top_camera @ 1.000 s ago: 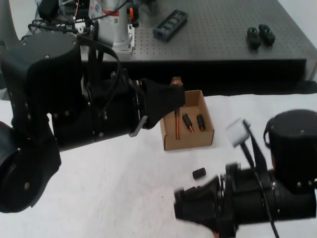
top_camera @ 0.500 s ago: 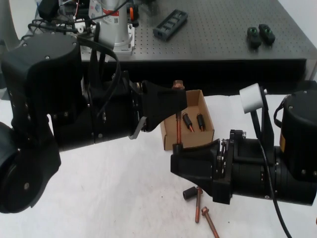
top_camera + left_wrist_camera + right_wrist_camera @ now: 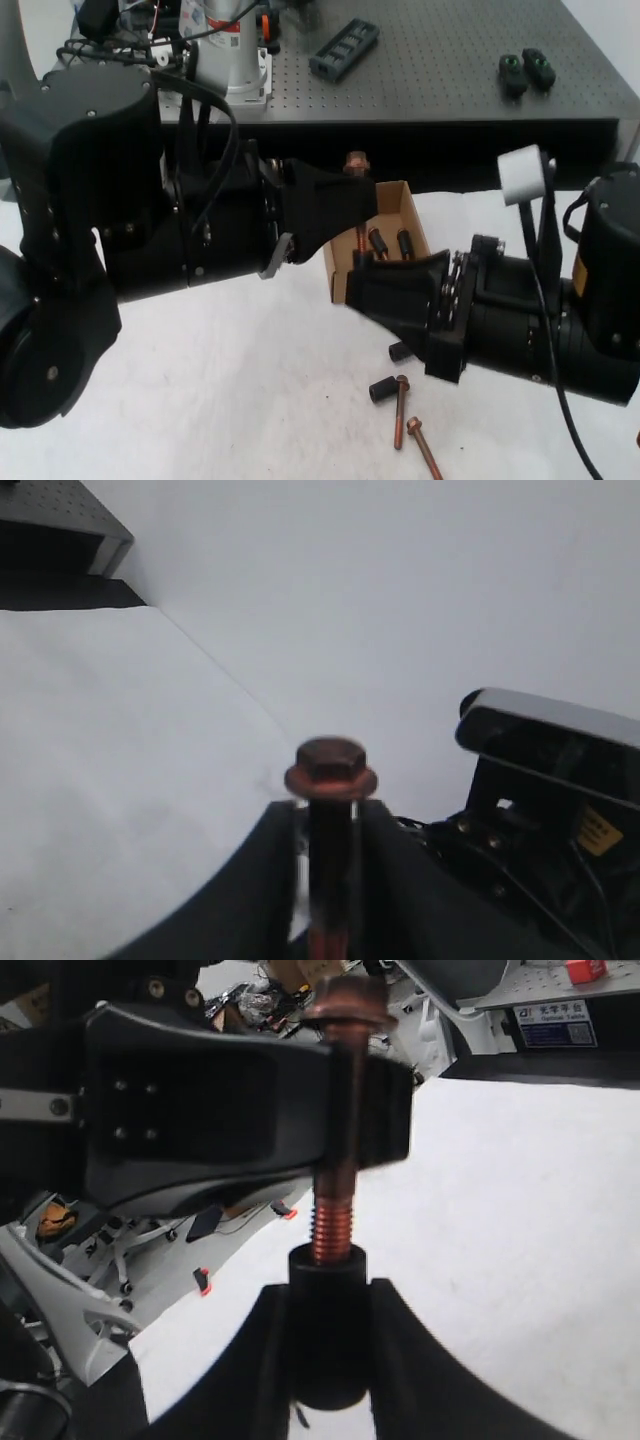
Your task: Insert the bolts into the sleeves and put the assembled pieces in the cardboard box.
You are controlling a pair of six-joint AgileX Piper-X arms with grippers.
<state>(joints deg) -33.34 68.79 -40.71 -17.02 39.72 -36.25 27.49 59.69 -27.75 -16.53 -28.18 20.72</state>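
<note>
a robotics lab. two black robot arms hang over a white-covered desk. behind it lies a metal breadboard drilled with a regular grid of holes, carrying a black slotted tray, tangled cables and a white machine base. the right wrist view shows a wheeled chair base and a labelled equipment panel in the room behind.
</note>
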